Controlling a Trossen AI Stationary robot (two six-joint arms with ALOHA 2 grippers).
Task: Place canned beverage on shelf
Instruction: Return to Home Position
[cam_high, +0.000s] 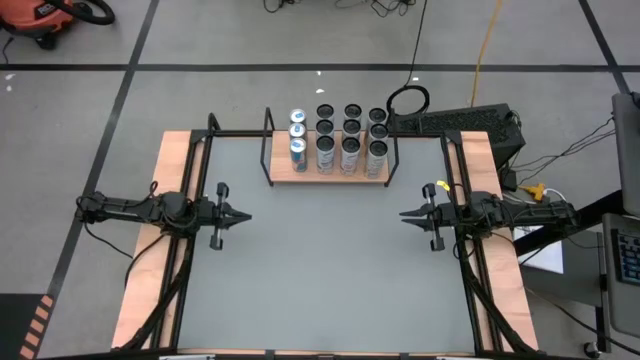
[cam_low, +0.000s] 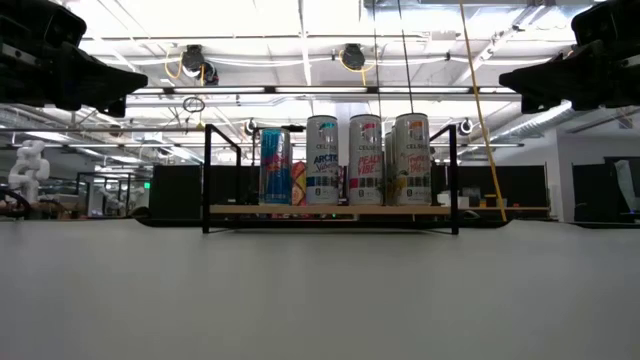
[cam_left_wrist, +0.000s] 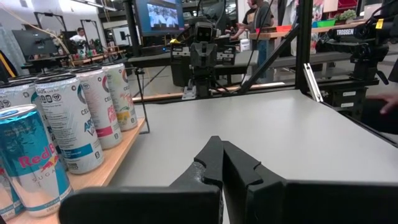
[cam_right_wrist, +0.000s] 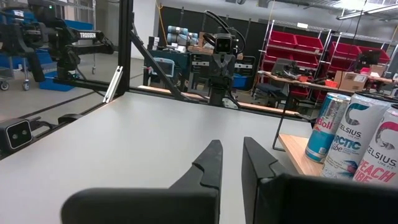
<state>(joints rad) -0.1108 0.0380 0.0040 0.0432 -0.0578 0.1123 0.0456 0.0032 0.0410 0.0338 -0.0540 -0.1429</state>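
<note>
The shelf (cam_high: 330, 178), a light-wood board with black rod ends, stands at the table's far middle. It also shows in the low view (cam_low: 330, 211). Several cans (cam_high: 350, 150) stand upright on it: blue Red Bull cans (cam_left_wrist: 31, 162) at its left end and white Celsius cans (cam_low: 365, 160) beside them. No can lies on the tabletop. My left gripper (cam_high: 246, 214) hovers at the table's left, shut and empty (cam_left_wrist: 221, 149). My right gripper (cam_high: 403, 214) hovers at the table's right, its fingers a narrow gap apart and empty (cam_right_wrist: 231, 152). The two point at each other.
Black frame rails (cam_high: 200, 150) run along the table's wooden side strips (cam_high: 150, 260). The grey tabletop (cam_high: 320, 270) lies bare between the grippers and the near edge. A small camera (cam_right_wrist: 18, 134) sits at the table's near edge. Cables and equipment lie beyond the table's far right.
</note>
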